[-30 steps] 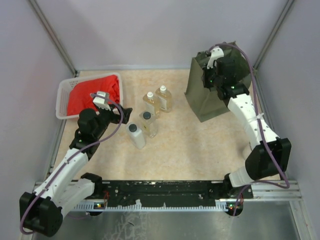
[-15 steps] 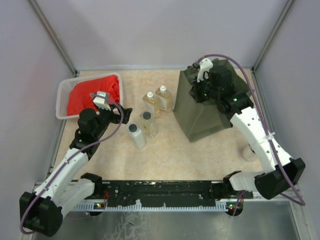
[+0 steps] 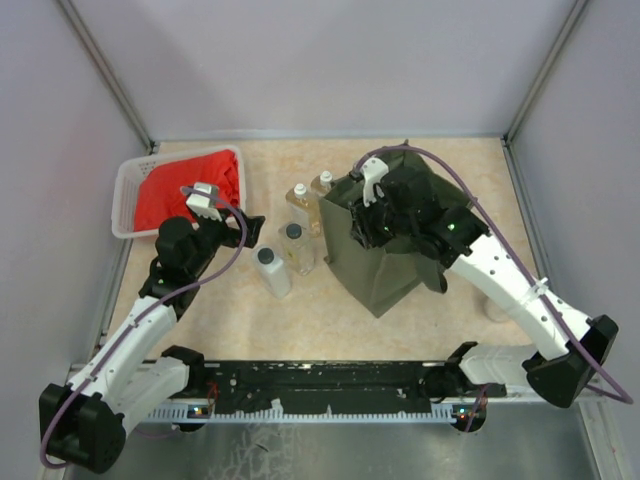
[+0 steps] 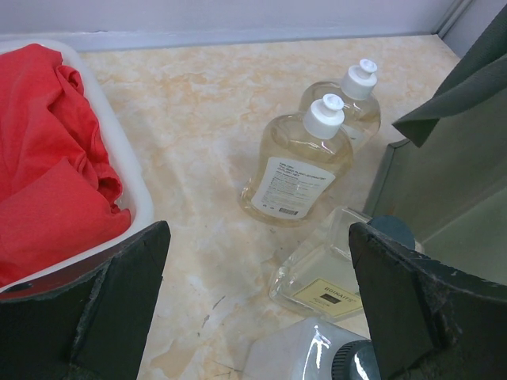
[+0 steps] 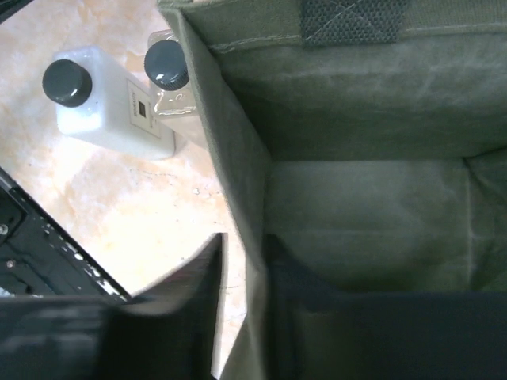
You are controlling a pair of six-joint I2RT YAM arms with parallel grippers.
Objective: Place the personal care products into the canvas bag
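The olive canvas bag (image 3: 385, 270) stands open-mouthed right of centre, hard against the bottles. Two amber bottles with white caps (image 3: 298, 200) (image 4: 297, 166) (image 4: 356, 103) stand by its left wall, the far one partly hidden behind it in the top view. Nearer are the clear black-capped bottle (image 3: 296, 245) (image 5: 168, 65) and the white dark-capped bottle (image 3: 272, 270) (image 5: 111, 103). My right gripper (image 3: 365, 225) (image 5: 249, 317) straddles the bag's left wall (image 5: 238, 158), one finger inside, one outside, with a slit of floor showing beside the cloth. My left gripper (image 3: 250, 228) (image 4: 257, 309) hangs wide open just left of the bottles, holding nothing.
A white lattice basket (image 3: 125, 195) (image 4: 119, 174) with a red cloth (image 3: 185, 185) (image 4: 47, 174) sits at the far left, close behind my left gripper. Grey walls close the table on three sides. The arm bases' rail runs along the near edge.
My right arm has dragged the bag from the far right corner leftward and nearer, up against the bottles; its jaws have eased apart slightly on the wall. The left arm has not moved.
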